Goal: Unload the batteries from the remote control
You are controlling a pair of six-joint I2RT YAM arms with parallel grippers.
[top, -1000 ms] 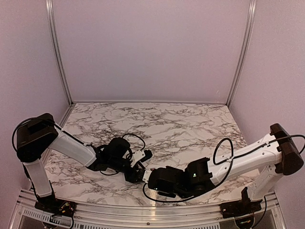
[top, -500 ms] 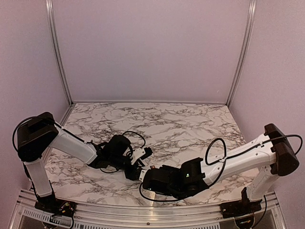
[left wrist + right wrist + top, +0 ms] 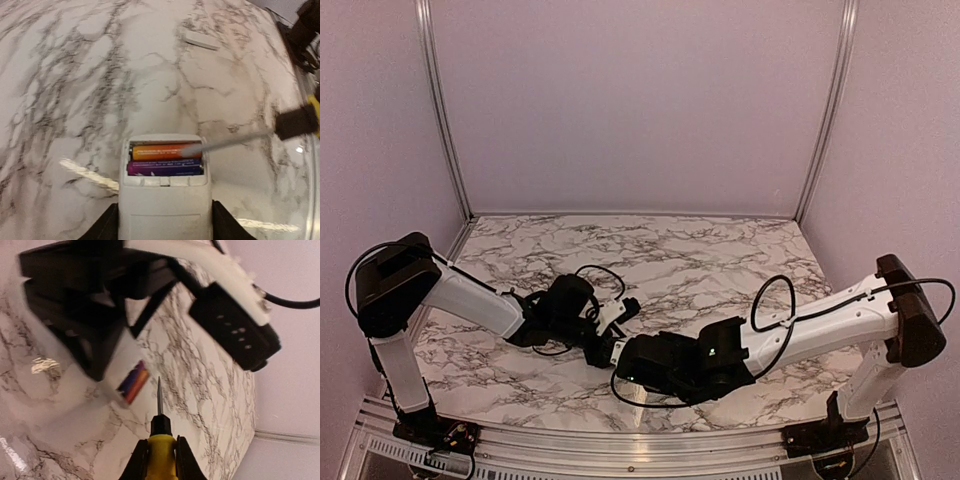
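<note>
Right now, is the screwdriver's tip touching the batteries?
Apart. The right wrist view shows bare marble between the tip of the screwdriver and the batteries in the remote control.

White, grey-veined marble-pattern worktop [image 3: 720, 250], glossy with light glints, enclosed by plain pale lilac walls [image 3: 640, 100]; two aluminium posts [image 3: 442, 110] rise at the rear corners, an aluminium rail [image 3: 520, 440] edges the near side
</note>
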